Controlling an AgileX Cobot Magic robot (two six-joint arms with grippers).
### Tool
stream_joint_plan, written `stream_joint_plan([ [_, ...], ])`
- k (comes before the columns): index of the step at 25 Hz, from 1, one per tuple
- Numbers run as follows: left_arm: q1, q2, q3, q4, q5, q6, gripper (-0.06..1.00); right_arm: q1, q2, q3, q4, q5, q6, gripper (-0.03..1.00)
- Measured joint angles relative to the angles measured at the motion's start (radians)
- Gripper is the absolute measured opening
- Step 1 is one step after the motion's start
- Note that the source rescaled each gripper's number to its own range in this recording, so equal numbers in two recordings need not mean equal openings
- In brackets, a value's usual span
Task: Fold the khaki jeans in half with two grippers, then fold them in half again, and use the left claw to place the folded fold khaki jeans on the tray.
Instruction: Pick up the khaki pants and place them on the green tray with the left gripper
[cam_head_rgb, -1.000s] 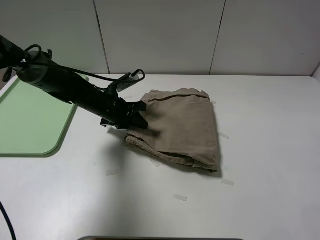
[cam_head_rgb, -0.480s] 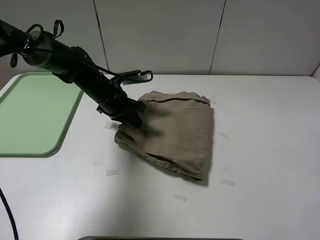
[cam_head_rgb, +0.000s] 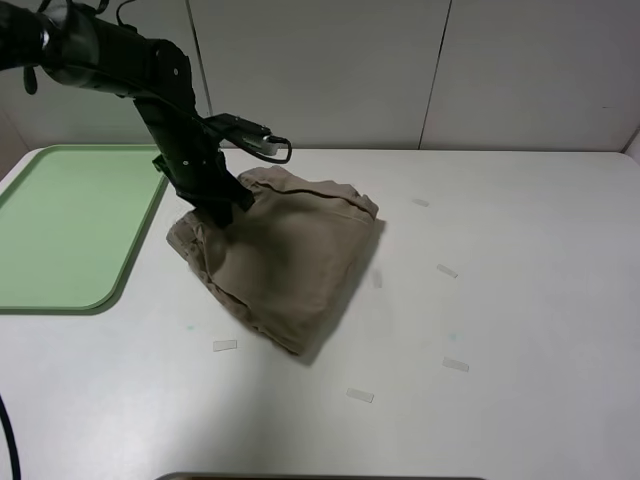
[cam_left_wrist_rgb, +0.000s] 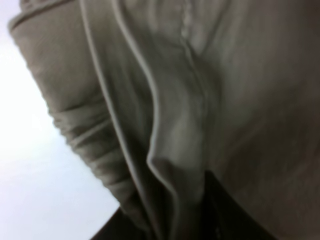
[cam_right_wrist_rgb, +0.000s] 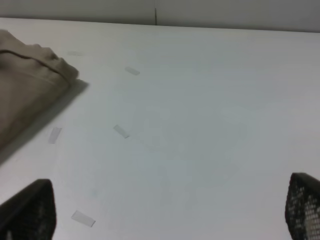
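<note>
The khaki jeans (cam_head_rgb: 285, 255) lie as a folded bundle on the white table, just right of the tray (cam_head_rgb: 60, 225). My left claw (cam_head_rgb: 218, 196) is shut on the bundle's upper left edge, and that edge is bunched and pulled up. In the left wrist view, khaki folds (cam_left_wrist_rgb: 150, 100) fill the frame, with the claw's dark fingers (cam_left_wrist_rgb: 220, 210) clamped on a ridge of cloth. My right gripper (cam_right_wrist_rgb: 167, 220) stands open over bare table, its fingertips (cam_right_wrist_rgb: 30, 212) wide apart. One corner of the jeans (cam_right_wrist_rgb: 27, 82) shows in that view. The exterior view does not show the right gripper.
Small tape strips (cam_head_rgb: 447, 271) are scattered on the table to the right of and in front of the jeans. The mint-green tray lies flat at the table's left edge. A grey panelled wall (cam_head_rgb: 320, 70) stands behind the table.
The left claw has pulled the folded jeans left toward the tray, turning the bundle. The left arm has swung up and back. The right gripper stays open.
</note>
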Motion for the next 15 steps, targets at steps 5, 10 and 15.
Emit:
stream_joint_plan([
  [5,0.032,-0.05,-0.002,0.144,0.03,-0.076,0.16,0.0,0.0,0.0,0.0,0.0,0.0,1.0],
  [10,0.119,-0.086,-0.002,0.215,0.044,-0.115,0.15,0.0,0.0,0.0,0.0,0.0,0.0,1.0],
  [15,0.208,-0.09,-0.002,0.23,0.042,-0.123,0.15,0.0,0.0,0.0,0.0,0.0,0.0,1.0],
])
